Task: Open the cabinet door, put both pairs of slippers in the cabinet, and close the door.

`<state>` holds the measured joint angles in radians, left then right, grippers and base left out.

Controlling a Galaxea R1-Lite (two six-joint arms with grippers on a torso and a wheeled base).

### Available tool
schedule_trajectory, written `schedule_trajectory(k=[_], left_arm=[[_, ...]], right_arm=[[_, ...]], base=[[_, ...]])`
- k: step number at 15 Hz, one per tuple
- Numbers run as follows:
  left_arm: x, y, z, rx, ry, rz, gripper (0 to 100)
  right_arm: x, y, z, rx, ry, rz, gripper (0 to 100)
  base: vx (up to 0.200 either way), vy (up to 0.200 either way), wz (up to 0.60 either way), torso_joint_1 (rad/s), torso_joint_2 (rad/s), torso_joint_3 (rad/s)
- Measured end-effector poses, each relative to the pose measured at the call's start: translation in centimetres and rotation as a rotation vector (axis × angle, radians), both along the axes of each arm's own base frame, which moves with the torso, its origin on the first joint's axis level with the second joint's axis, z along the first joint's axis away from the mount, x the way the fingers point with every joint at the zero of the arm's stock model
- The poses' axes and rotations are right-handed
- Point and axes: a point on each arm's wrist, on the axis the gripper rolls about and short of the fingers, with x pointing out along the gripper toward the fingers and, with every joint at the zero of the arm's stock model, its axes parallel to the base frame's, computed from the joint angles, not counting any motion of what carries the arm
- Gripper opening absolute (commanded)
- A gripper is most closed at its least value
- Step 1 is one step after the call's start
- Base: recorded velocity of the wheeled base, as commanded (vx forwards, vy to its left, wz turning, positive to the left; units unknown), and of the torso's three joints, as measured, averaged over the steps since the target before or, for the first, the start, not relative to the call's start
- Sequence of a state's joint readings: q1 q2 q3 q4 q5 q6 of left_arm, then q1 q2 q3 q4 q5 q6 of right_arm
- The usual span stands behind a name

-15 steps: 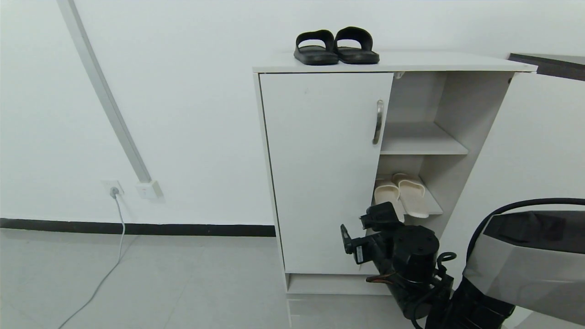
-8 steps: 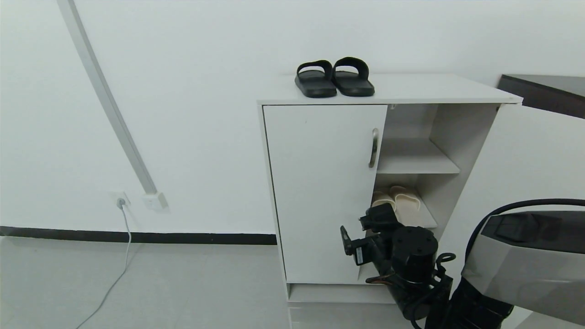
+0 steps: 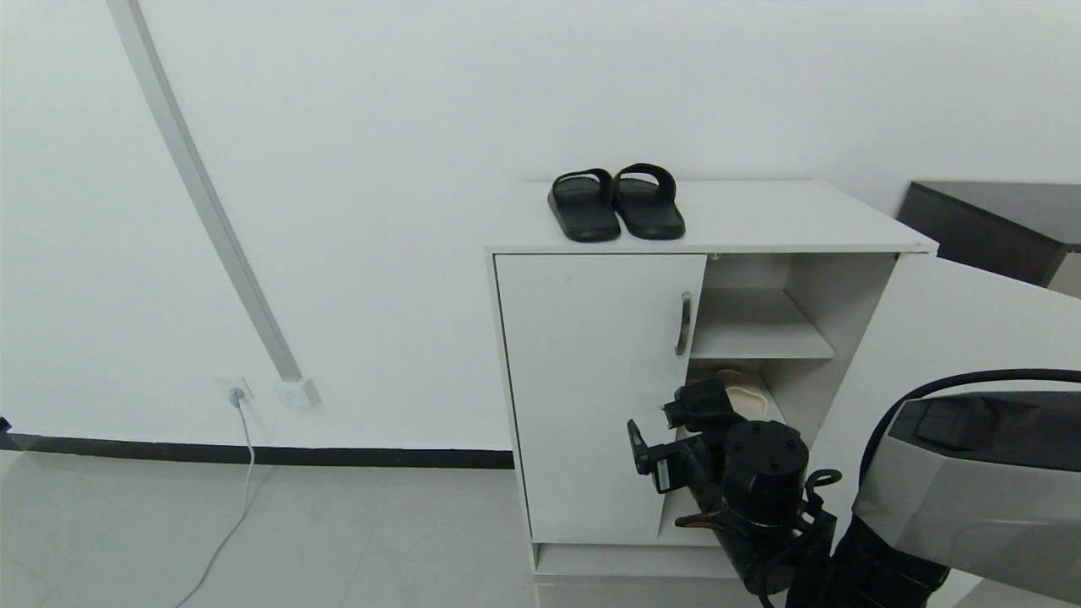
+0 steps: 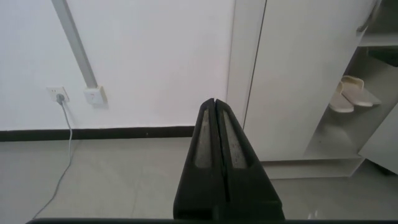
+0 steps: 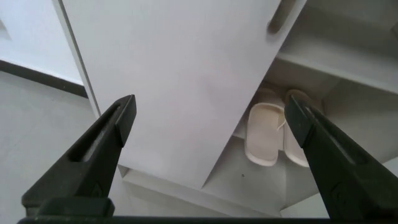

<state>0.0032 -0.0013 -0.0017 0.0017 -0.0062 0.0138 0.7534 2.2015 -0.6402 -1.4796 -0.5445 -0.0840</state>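
A pair of black slippers (image 3: 616,203) lies on top of the white cabinet (image 3: 777,221). The cabinet's left door (image 3: 591,397) is shut and its right door (image 3: 929,338) stands wide open. A beige pair of slippers (image 5: 273,134) rests on the lower shelf inside, also seen as beige slippers (image 4: 351,93) and partly hidden beige slippers (image 3: 741,384). My right gripper (image 3: 669,426) hangs open in front of the cabinet's lower half, holding nothing; in its own view the right gripper (image 5: 210,112) faces the shut door's edge. My left gripper (image 4: 214,107) is shut and empty, low and left of the cabinet.
The upper shelf (image 3: 756,338) inside is bare. A metal handle (image 3: 682,323) sits on the shut door. A wall socket with a grey cable (image 3: 238,395) and a slanted conduit (image 3: 203,194) are at left. Dark furniture (image 3: 988,221) stands at right. Open floor (image 3: 253,540) lies left.
The whole head picture has shifted, so the cabinet shows lower and its top is more visible: the camera moved. The slippers and both grippers keep their places and states.
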Motion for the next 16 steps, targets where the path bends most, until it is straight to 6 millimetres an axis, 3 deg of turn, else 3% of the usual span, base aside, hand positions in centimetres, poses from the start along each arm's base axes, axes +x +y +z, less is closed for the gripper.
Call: schedule_trajectory(k=[13,16], left_arm=[[0.0,0.0,0.0,0.0,0.0,0.0,0],[0.0,0.0,0.0,0.001,0.0,0.0,0]], right_arm=[[0.0,-0.08,0.01,-0.037,-0.023,0.032,100],[0.28,0.78,0.38,-0.048,-0.022,0.088,100]], base=[[0.0,0.0,0.0,0.219,-0.53,-0.318],[0.0,0.0,0.0,0.266,-0.59,-0.334]])
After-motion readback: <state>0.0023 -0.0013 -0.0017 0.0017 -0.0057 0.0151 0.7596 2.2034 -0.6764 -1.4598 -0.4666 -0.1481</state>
